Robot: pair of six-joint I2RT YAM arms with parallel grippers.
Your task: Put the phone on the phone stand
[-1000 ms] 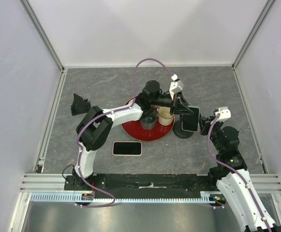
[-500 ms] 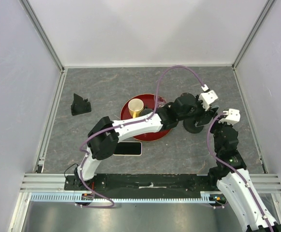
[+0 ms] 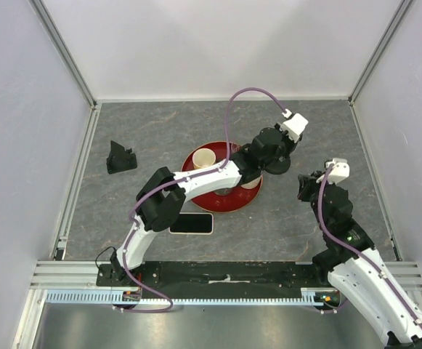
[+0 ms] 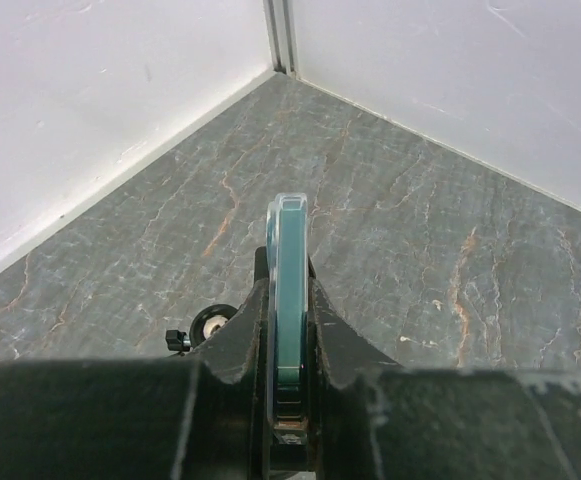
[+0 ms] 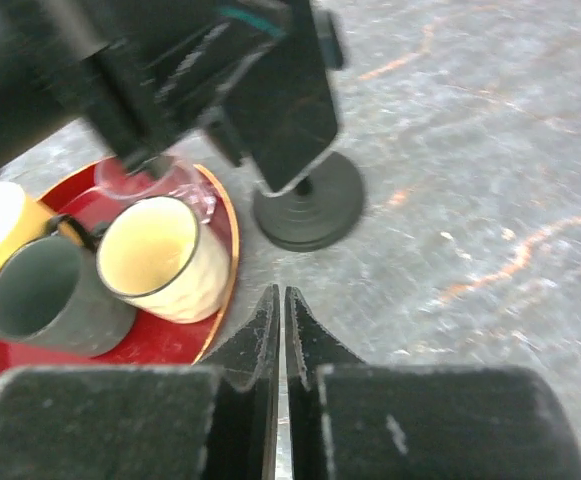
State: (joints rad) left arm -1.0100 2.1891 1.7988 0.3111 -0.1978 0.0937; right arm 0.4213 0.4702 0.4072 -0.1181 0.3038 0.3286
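Clamping a phone [image 4: 290,240] edge-on between its fingers, the L gripper [image 4: 290,300] holds it tilted right over the round-based phone stand [image 5: 310,212]; can't tell if phone & stand touch. R gripper [image 5: 280,305] is closed on nothing, well above the table [image 3: 160,131] nr the stand, w/ a red tray [image 5: 226,215] of cups [image 5: 160,255] just beside the stand. A 2nd phone [image 3: 191,223] lies flat in front of the tray.

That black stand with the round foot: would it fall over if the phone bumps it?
Probably not easily: the stand sits on a wide, flat disc that looks bottom-heavy. Its post is thin, so a knock up high might rock it. On the smooth table it may slide rather than tip.
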